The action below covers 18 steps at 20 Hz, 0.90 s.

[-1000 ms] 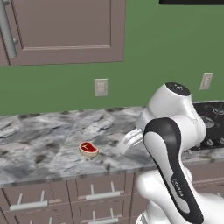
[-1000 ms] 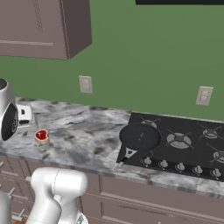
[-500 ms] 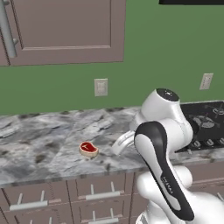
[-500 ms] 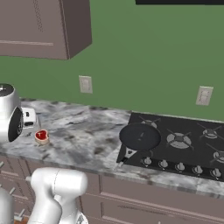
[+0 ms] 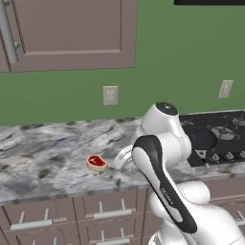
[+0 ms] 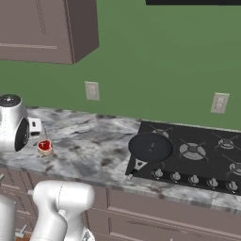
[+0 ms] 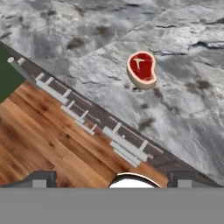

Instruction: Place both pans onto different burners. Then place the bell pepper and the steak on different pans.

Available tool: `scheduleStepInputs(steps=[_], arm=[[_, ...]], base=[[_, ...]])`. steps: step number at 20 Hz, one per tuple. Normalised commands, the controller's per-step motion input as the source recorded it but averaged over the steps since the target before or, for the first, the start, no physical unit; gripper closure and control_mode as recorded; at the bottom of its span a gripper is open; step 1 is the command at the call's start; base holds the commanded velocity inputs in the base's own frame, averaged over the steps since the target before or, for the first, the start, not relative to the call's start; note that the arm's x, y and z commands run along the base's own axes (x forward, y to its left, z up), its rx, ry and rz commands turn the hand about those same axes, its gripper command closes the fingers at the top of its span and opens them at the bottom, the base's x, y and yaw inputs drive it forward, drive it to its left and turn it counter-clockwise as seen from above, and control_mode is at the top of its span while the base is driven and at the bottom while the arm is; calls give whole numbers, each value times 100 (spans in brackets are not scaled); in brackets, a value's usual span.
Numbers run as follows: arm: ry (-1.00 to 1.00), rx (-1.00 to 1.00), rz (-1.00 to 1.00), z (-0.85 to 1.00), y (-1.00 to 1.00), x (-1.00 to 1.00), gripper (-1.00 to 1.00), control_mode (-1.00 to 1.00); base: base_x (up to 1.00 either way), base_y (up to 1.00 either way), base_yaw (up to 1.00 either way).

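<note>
The steak (image 5: 97,162) (image 6: 44,147) (image 7: 142,69), a small red slab with a pale rim, lies on the grey marble counter left of the cooktop. My gripper (image 7: 113,180) (image 5: 118,162) hovers just right of it, over the counter's front edge. It is open, fingertips (image 7: 41,179) wide apart with nothing between them. One black pan (image 6: 150,147) (image 5: 198,139) sits on the front-left burner, its short handle (image 6: 136,165) pointing toward the knobs. Bare burners (image 6: 193,150) lie to its right. The bell pepper is out of view.
The black cooktop (image 6: 188,164) has a row of silver knobs (image 6: 193,178) along its front. Drawers (image 5: 95,215) run under the counter edge, with wood floor (image 7: 52,144) below. Upper cabinets (image 5: 72,33) hang over the counter, and outlets (image 5: 110,95) sit on the green wall.
The arm has swung left toward the steak, bringing the hand close beside it. The steak and the pan have stayed where they were. The jaws have stayed wide.
</note>
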Motion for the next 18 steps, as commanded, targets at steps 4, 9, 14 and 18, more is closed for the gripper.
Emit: scheduleStepInputs(steps=[4, 9, 14, 18], arm=[[0, -1, 0, -30, 9, 37, -100, -100], [0, -1, 0, -24, 10, 40, -100, -100], [0, -1, 0, -24, 16, 36, -100, -100], [1, -2, 0, -20, 18, 34, -100, -100]], base=[[0, 0, 0], [0, 0, 0], [0, 0, 0], [0, 0, 0]])
